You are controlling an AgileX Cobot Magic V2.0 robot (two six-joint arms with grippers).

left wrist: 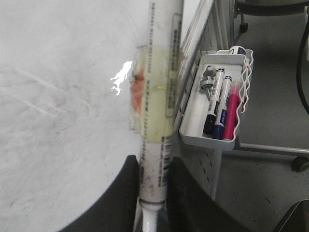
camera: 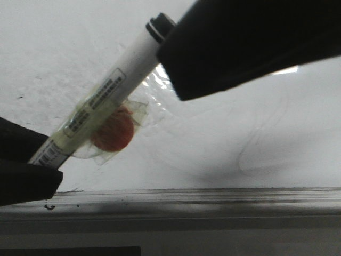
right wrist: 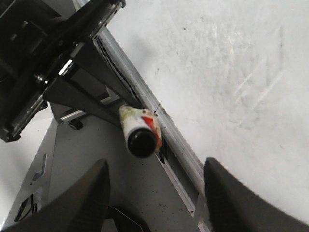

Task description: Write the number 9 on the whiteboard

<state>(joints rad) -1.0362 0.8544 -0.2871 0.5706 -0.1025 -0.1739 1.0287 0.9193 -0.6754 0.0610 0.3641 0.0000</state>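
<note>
Closest to the front camera, the left gripper [camera: 32,170] sits dark at the lower left, its fingers [left wrist: 188,198] clamped tight on the barrel of a white marker [camera: 106,101]. The marker slants up to the right, wrapped in yellowed clear tape [camera: 93,114], with an orange-red disc [camera: 113,133] stuck under that tape. Its black end [camera: 160,25] meets the big dark shape of the right gripper [camera: 250,42] coming in from the upper right. From the right wrist, that gripper's two fingers [right wrist: 94,193] stand spread wide, the marker's black end [right wrist: 141,143] out ahead between them, nothing touching.

Behind it all, the whiteboard [camera: 256,122] fills the view, glossy and smudged, with a faint grey curved smear [camera: 261,146] at right; no drawn 9 can be made out on it. Its dirty grey rail [camera: 213,200] runs along the lower edge.

Farther off, in the left wrist view, a white tray [left wrist: 212,140] hangs beside the board's edge, holding a black-capped marker [left wrist: 212,106], a blue one [left wrist: 223,116] and a pink one [left wrist: 231,113].
</note>
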